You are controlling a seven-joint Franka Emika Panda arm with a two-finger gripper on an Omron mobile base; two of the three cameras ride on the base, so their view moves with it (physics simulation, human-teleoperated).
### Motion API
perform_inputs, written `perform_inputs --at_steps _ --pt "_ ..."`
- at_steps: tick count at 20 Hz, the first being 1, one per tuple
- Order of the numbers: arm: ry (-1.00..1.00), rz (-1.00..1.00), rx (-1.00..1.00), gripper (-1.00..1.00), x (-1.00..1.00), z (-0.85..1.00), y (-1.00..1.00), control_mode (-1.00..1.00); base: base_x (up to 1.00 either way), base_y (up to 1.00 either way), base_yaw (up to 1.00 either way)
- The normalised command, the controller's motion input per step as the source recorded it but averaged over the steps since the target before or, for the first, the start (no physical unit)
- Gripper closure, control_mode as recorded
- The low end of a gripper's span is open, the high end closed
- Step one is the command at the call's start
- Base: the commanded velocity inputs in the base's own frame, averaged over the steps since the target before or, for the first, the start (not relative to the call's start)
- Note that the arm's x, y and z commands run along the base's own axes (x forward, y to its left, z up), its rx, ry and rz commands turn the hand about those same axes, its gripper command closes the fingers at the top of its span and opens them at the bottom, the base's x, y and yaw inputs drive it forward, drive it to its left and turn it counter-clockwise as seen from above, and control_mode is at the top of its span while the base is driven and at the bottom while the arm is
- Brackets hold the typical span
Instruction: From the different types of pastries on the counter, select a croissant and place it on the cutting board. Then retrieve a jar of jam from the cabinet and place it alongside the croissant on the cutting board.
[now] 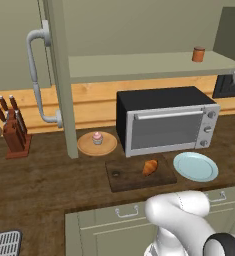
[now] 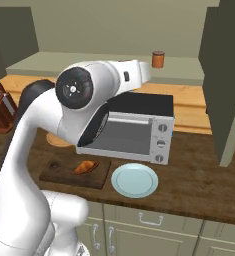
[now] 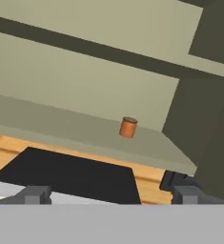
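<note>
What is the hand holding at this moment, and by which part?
Nothing. The hand is open, its fingertips wide apart with nothing between them. The jar of jam stands apart on the cabinet shelf, and the croissant lies on the cutting board.

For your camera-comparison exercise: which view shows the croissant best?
The left base view: the croissant lies unobstructed, centred on the cutting board. The right base view shows it beside the arm. The hand view faces the cabinet shelf instead.

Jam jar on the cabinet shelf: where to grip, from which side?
Grip the jam jar across its round body below the lid, coming in level from the open front of the shelf. It stands upright and alone, and the open gripper already faces it.
</note>
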Motion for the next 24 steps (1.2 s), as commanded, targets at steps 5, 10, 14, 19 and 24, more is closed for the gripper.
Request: perform_inputs --at_steps 5,10,14,19,24 --pt "-0.02 0.00 -0.04 -1.00 0.00 0.20 0.05 -1.00 0.00 0.00 0.00" --pt "0.07 -0.07 0.00 -1.00 0.31 -0.23 0.02 -1.00 0.00 0.00 0.00" --pt "0.06 -0.12 0.01 -1.00 0.37 -0.21 0.06 -1.00 0.00 0.00 0.00" --pt "-0.04 -0.22 0.04 -1.00 0.46 0.02 0.12 -1.00 0.00 0.00 0.00" --pt "-0.01 -0.25 0.20 -1.00 0.70 0.02 -0.07 -1.00 0.00 0.00 0.00"
